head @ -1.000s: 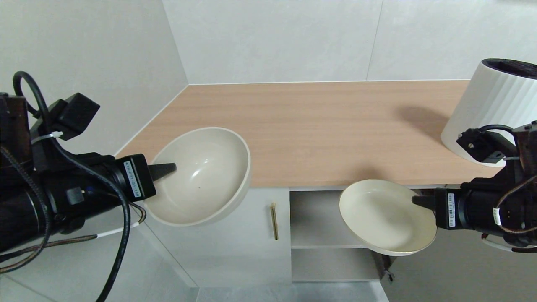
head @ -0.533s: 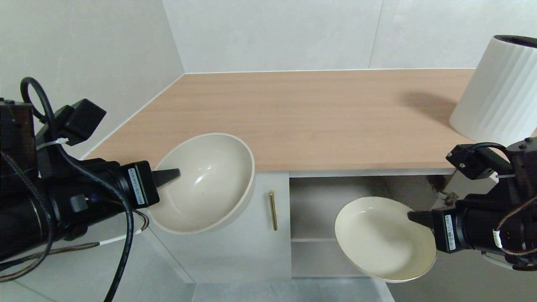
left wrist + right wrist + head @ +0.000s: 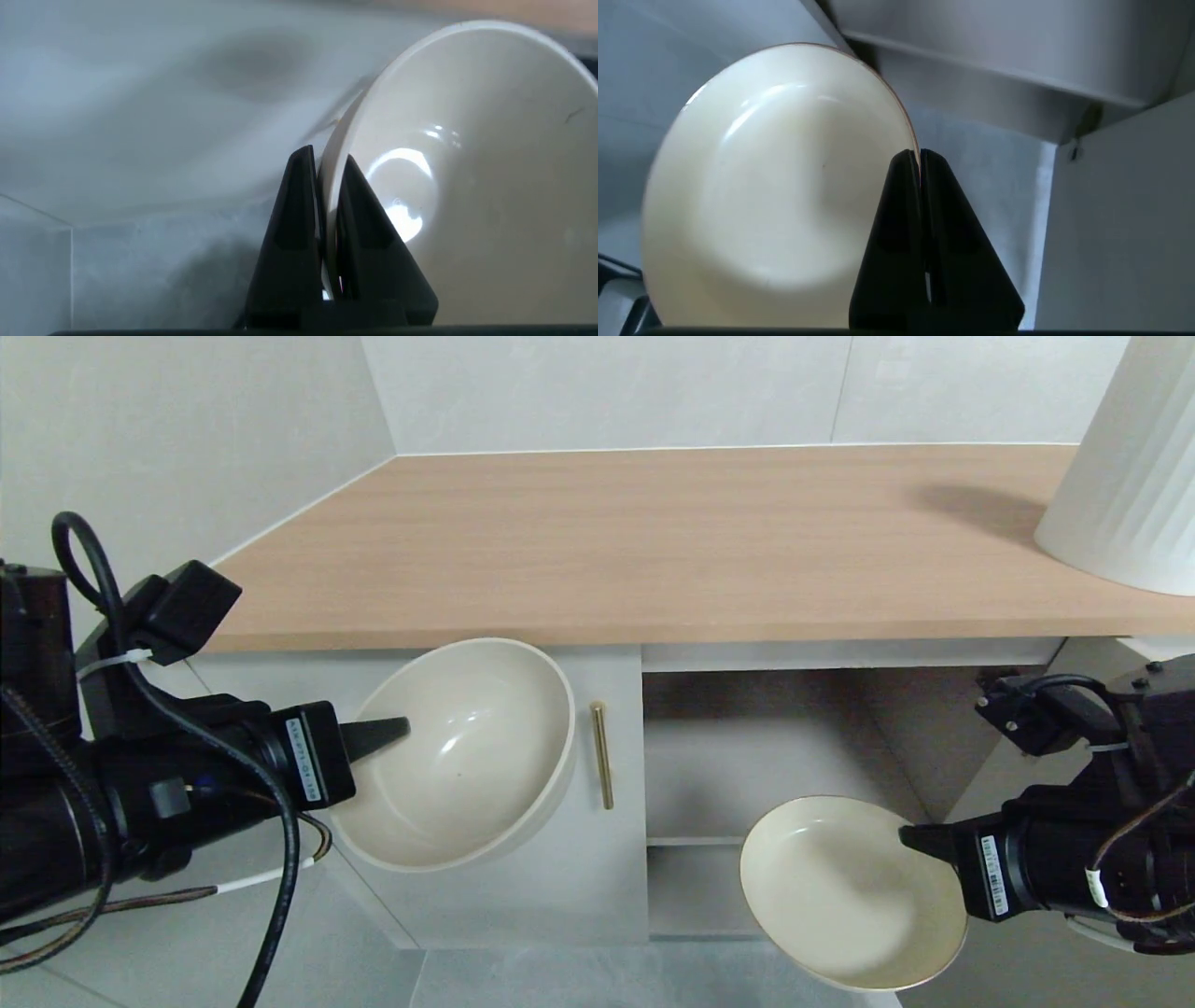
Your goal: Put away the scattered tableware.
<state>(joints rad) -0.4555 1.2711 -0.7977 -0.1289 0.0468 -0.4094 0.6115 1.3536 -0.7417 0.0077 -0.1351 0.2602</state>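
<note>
Simply 2 holds: left gripper (image 3: 387,733) jaws tight on the bowl (image 3: 476,756) rim, right gripper (image 3: 913,836) jaws tight on the plate (image 3: 840,896) rim.

Nothing was legible. The left-arm sticker (image 3: 303,758) and the right-arm sticker (image 3: 992,876), both white, carried barcode stripes and fine print, all too small to make out.

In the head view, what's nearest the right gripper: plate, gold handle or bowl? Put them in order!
1. The plate, in the right gripper.
2. The handle, on the door, middle.
3. The bowl, far left, in the left gripper.
</note>
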